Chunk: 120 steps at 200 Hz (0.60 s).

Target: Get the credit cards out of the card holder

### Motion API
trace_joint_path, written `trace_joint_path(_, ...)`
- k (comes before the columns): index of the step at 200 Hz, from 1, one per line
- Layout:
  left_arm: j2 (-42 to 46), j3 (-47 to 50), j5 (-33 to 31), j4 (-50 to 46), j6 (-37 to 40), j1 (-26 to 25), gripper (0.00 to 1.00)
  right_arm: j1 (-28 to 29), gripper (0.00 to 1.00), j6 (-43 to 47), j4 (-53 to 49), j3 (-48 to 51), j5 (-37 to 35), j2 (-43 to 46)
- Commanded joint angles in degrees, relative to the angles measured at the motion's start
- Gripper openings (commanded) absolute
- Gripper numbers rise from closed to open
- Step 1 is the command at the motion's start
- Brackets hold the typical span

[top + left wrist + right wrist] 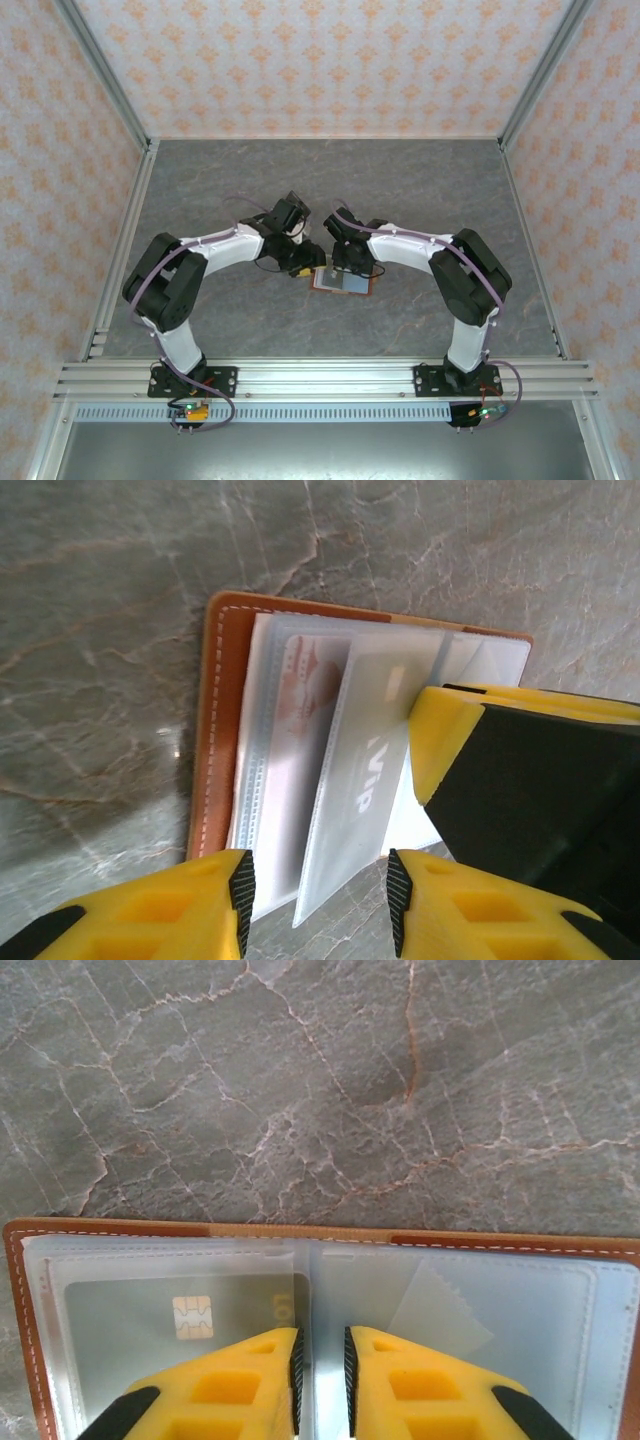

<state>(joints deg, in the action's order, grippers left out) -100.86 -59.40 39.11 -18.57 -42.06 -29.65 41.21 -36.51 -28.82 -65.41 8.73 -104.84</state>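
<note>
The card holder (343,281) is lying spread open, leather side down, in the middle of the surface (300,1080), just ahead of both my wrists, and I'm judging this as the very start of the job: the holder is open, but no card is lying out on the stone yet. Everything is sitting inside the clear plastic sleeves (262,780).

Going through what's in them: from my right wrist, a grey chip card (190,1315) is showing in the left-hand sleeve, and a pale slip (440,1310) with a jagged edge is showing in the right-hand one; I can't tell what that slip is. From my left wrist, a red-printed card (305,695) is sitting in a flat sleeve, and a pale VIP card (365,770) is sitting in the sleeve that is lifting up off the others like a page.

My left fingers (180,905) are standing moderately apart, with the near edge of that lifted sleeve running between them, not gripping it. My right fingers (240,1375) are almost together, coming down over the centre fold of the sleeves; I cannot tell whether they are nipping the plastic or only pressing on it.

So every card is left to pull, I reckon.
</note>
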Motion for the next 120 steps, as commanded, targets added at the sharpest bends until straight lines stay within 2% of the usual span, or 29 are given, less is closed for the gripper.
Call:
trace_joint_path(1,-0.57,0.52,1.57,1.47,0.57,-0.54,0.42,0.27,0.20,0.56,-0.44,2.15,-1.31,-0.51)
trace_joint_path(38,-2.08,0.03,1.66,1.47,0.84,-0.72,0.41,0.27,0.19,0.56,0.07,2.41,-0.80,-0.24)
trace_joint_path(120,-4.03,-1.42,0.98,0.54,1.81,-1.19,0.32,0.11,0.19,0.21,2.26,3.60,0.83,0.72)
